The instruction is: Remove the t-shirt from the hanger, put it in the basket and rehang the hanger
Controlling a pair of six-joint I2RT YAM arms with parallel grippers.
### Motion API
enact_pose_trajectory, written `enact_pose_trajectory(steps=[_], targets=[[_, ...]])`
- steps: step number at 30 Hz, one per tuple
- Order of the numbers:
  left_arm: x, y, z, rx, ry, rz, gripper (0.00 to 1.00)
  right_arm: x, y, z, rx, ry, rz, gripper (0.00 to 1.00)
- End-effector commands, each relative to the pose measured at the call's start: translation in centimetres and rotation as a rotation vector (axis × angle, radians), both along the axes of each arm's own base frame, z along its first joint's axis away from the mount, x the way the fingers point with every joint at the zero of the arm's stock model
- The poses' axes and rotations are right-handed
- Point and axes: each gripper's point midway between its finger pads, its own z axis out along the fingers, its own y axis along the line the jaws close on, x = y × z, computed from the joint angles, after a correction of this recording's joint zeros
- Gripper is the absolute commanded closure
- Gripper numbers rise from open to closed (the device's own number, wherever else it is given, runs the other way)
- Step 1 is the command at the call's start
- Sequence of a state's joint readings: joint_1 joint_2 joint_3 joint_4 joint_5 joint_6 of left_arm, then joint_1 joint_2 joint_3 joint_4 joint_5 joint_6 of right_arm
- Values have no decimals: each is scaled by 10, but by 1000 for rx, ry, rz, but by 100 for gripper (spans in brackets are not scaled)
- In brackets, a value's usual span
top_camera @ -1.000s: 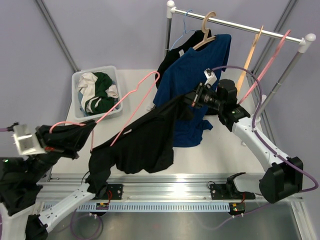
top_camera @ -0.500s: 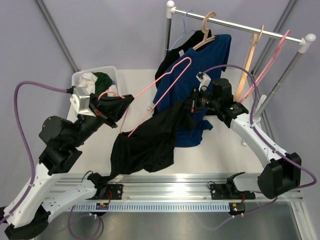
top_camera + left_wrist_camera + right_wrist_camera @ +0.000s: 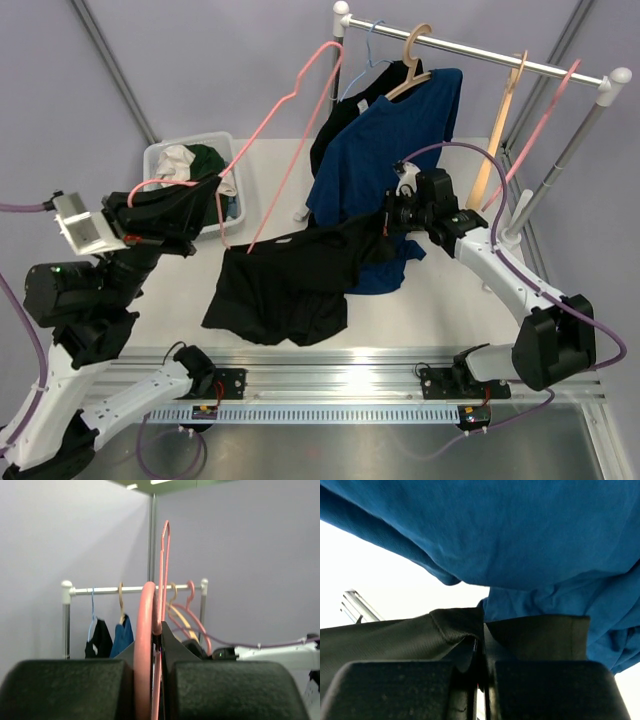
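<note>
Left gripper (image 3: 155, 670): fingers (image 3: 65, 690) pressed together on the thin pink wire hanger (image 3: 144, 645). The wire runs up between the pads in the left wrist view.

Right gripper (image 3: 482, 650): fingers (image 3: 400, 690) clamped on a folded edge of the black t-shirt (image 3: 285, 290). The blue t-shirt (image 3: 520, 540) hangs just behind the pinch.

Change over the last second: the black shirt was stretched in the air between the two grippers, with the hanger threaded through it. Now the left arm has swung the hanger up and away. Its far end stands at the upper centre of the top view, near the post of the metal clothes rail (image 3: 480, 55). The shirt still hangs between the hanger and the right gripper at centre frame. Its right corner is lifted toward the right gripper, its upper left part by the hanger.

The hanger's lower tip goes into the shirt at its upper edge. Cannot tell whether it catches the neck opening. Some dark material sits at the left gripper; cannot tell whether it is cloth or finger.

Judgement: shirt is still caught on the hanger's lower end. What remains is to pull the shirt off the tip, then let go. Risk: a snag at the collar would drag the shirt along.

White laundry basket (image 3: 190, 140) is at upper left.
</note>
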State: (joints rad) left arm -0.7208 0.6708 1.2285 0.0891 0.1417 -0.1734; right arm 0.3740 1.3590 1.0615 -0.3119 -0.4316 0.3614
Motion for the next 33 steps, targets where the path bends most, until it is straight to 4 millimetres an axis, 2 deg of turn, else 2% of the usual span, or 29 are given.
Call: enact_pose_trajectory(steps=[1, 6, 10, 13, 17, 20, 21, 23, 25, 27, 28, 29, 30, 31, 32, 33], targets=[[-7, 20, 23, -135, -67, 34, 100, -2, 2, 13, 19, -56, 19, 100], [-5, 16, 12, -137, -75, 27, 100, -3, -1, 1, -6, -31, 10, 100], [-7, 17, 9, -182, -86, 7, 100, -21, 22, 5, 112, -13, 166, 100], [-5, 13, 9, -179, -88, 0, 100, -35, 36, 3, 96, -6, 258, 100], [-6, 8, 9, -192, -88, -37, 100, -31, 39, -1, 91, 6, 247, 100], [0, 3, 4, -180, -67, -36, 100, -22, 30, -8, 40, 15, 167, 100], [1, 2, 1, -161, -50, -33, 100, -16, 24, -11, 7, 7, 121, 92], [2, -3, -5, -115, -30, -36, 100, -17, 14, -11, -34, 12, 80, 55], [7, -13, -24, -50, 22, -51, 100, -16, 3, -4, -76, -24, 39, 23], [7, -21, -44, 14, 64, -82, 100, -20, -4, 35, -63, -124, 18, 12], [8, -26, -53, 43, 82, -95, 100, -30, -10, 58, -55, -165, 15, 4], [2, -30, -59, 75, 81, -127, 100, -35, -14, 72, -54, -191, 10, 2], [1, -35, -72, 124, 115, -148, 100, -38, -18, 103, -44, -262, 10, 1], [-2, -38, -79, 155, 126, -166, 100, -48, -23, 115, -52, -273, 15, 0], [-10, -40, -80, 179, 121, -203, 100, -57, -29, 136, -52, -328, 20, 1], [-13, -42, -93, 223, 160, -226, 100, -63, -34, 166, -37, -391, 10, 0]])
